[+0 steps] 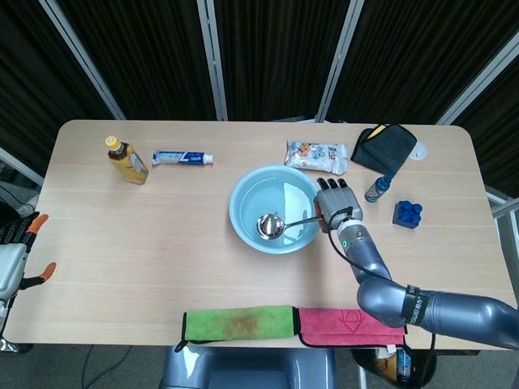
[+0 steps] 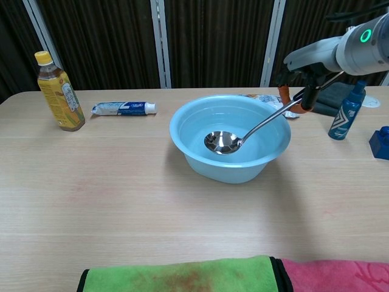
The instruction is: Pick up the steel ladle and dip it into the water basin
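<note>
Just past the right rim of the water basin (image 1: 243,212), the right hand (image 1: 336,203) has its fingers wrapped around the handle end of the steel ladle (image 1: 270,226), so it's gripping that. The handle slants down over the rim and the bowl of the ladle sits inside the basin, down at the water; chest view shows it low against the inner floor, though I can't say for sure how deep it's under. Left hand shows up only at the far left edge of the head view.

Working outward from the basin: a snack packet (image 1: 316,155) lies just behind it, with a dark cloth (image 1: 384,148) further right of that. A small blue bottle (image 1: 378,188) stands right of the basin near the hand, and a blue block (image 1: 408,213) sits beyond it. Behind-left of the basin there's a toothpaste tube (image 1: 182,158), then a yellow-capped drink bottle (image 1: 126,160) well off to the left. Toward the near table edge, a green towel (image 1: 237,322) and a pink towel (image 1: 349,325) lie side by side, touching.
</note>
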